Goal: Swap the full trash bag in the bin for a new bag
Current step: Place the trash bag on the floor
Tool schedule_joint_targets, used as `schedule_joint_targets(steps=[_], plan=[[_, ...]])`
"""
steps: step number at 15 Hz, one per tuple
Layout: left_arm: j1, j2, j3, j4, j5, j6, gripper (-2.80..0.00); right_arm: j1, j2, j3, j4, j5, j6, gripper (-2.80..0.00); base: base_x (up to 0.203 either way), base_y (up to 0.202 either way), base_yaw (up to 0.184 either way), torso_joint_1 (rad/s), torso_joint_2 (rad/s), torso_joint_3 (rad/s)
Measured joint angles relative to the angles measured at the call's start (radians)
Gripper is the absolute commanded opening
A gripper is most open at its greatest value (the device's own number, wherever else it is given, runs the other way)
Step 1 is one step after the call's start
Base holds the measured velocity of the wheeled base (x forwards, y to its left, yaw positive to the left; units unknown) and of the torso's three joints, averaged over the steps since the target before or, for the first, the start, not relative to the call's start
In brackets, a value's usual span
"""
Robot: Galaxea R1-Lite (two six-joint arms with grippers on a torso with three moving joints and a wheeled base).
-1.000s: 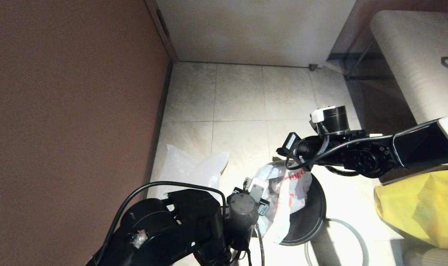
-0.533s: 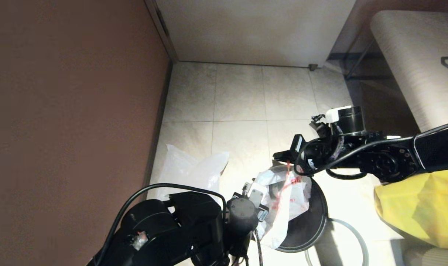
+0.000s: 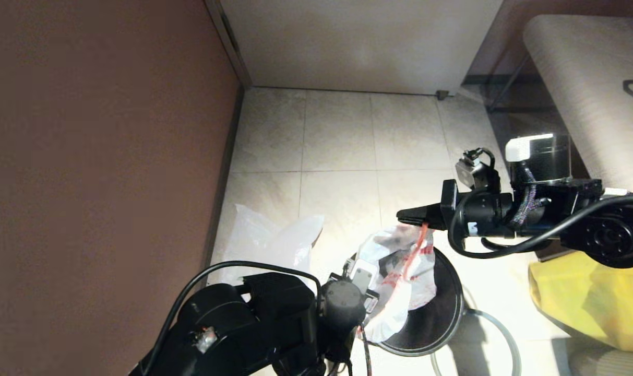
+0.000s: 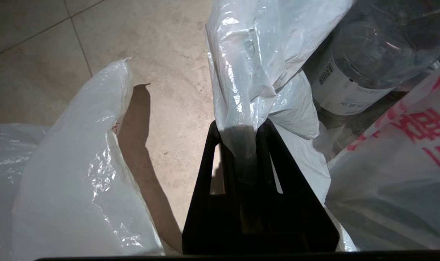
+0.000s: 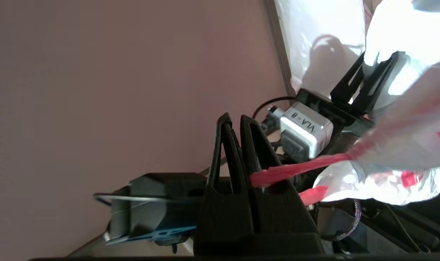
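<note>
The bulging translucent white plastic trash bag with red print (image 3: 399, 271) sits partly in the small round black wastebasket (image 3: 439, 313) on the tiled floor (image 3: 337, 136), leaning over the side of the basket nearest the left arm, and a clear plastic bottle (image 4: 365, 69) shows through its film. The right pincer (image 3: 407, 215) hangs just above the bag, level, its jaws pressed together on the bag's red drawstring loop (image 5: 296, 168), which runs taut from the jaws down to the bag's hem. The left pincer (image 4: 243, 134), low at the bag's left side, is clamped on a gathered fold of the bag's white film. A second, limp translucent white plastic bag (image 3: 274, 240) lies on the floor just left of the basket, near the brown wall (image 3: 102, 156). A big yellow bag (image 3: 593, 297) rests to the right, apart from the basket.
</note>
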Motion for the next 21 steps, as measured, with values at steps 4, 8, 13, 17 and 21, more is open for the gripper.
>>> schedule_joint_targets(steps=[4,8,13,17,21], plan=[[0.007,-0.004,-0.002,-0.003,0.007,0.001,0.0,0.001,-0.016,0.009,0.001,0.002,-0.001,-2.8,0.0,0.0,0.0,0.0,0.0,0.0],[0.011,-0.063,0.021,-0.003,0.007,-0.005,0.0,0.002,-0.017,0.013,-0.001,-0.001,-0.012,-2.8,0.0,0.0,0.0,0.0,0.0,0.0],[0.001,-0.195,0.193,-0.023,0.008,-0.038,-2.8,0.004,-0.023,0.011,-0.008,-0.002,-0.013,-2.8,0.0,0.0,0.0,0.0,0.0,0.0],[0.044,-0.267,0.434,-0.062,0.01,-0.156,-2.8,0.024,-0.062,0.011,-0.008,-0.001,-0.061,-2.8,0.0,0.0,0.0,0.0,0.0,0.0],[0.171,-0.301,0.54,-0.065,-0.082,-0.31,-2.8,0.07,-0.141,-0.039,0.037,0.001,-0.067,-2.8,0.0,0.0,0.0,0.0,0.0,0.0]])
